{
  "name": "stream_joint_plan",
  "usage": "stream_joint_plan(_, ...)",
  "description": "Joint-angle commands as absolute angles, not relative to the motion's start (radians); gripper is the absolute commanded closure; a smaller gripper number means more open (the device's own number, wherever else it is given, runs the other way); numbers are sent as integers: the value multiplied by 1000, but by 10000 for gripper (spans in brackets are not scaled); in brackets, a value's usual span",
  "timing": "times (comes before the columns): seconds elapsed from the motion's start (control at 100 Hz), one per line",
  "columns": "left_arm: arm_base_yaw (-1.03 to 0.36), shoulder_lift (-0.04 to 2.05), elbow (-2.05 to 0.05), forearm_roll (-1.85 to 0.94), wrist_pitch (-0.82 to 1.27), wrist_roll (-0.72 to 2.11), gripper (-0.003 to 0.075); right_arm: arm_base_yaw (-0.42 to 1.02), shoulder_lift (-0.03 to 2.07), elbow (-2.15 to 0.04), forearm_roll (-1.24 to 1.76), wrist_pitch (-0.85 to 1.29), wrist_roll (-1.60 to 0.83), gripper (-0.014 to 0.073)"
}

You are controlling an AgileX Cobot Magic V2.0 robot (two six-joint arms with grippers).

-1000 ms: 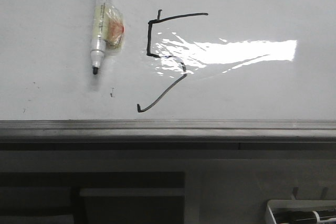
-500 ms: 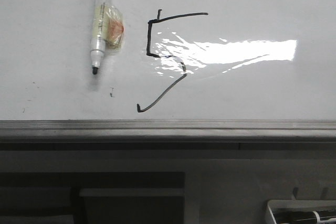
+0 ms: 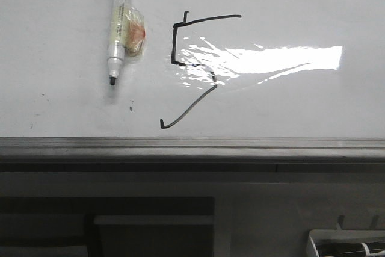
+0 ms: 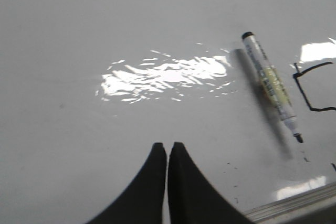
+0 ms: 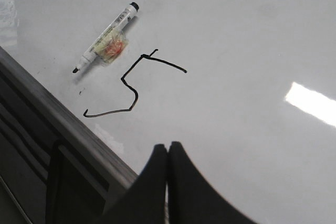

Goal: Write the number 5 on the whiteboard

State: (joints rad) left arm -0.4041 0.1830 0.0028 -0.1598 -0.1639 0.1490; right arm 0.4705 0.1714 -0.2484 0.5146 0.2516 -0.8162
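The whiteboard (image 3: 301,100) is glossy white with bright glare. A thin black angular number 5 (image 3: 174,43) is drawn on it, and shows in the right wrist view (image 5: 131,85); only its edge shows in the left wrist view (image 4: 304,90). An uncapped marker (image 3: 119,19) lies flat on the board left of the 5, with a yellowish tape wad on its barrel; it also shows in both wrist views (image 4: 270,85) (image 5: 102,43). My left gripper (image 4: 167,146) is shut and empty above bare board. My right gripper (image 5: 167,146) is shut and empty near the board's edge. Neither gripper shows in the front view.
A grey metal edge strip (image 3: 192,144) runs along the board's near side, with dark grey panels (image 3: 150,227) below it. A white tray (image 3: 346,242) sits at the bottom right. Small dark specks (image 3: 131,108) dot the board below the marker.
The front view has shifted slightly: the marker, the 5 and the glare sit a few pixels further right, and so does the tray. The marker lies in the same place on the board.
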Motion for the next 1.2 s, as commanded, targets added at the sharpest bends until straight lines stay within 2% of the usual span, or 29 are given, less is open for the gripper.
stream_joint_plan(0.0,-340,109,15,-44,-188,0,741,463,179,-274,519,176,-813,655)
stream_joint_plan(0.21,-242,-29,22,-70,147,-49,741,463,179,-274,519,176,-813,655)
stream_joint_plan(0.35,-205,-33,22,-70,275,-49,741,463,179,-274,519,176,-813,655)
stream_joint_plan(1.19,-179,-33,22,-70,276,-49,741,463,173,-272,521,177,-813,655)
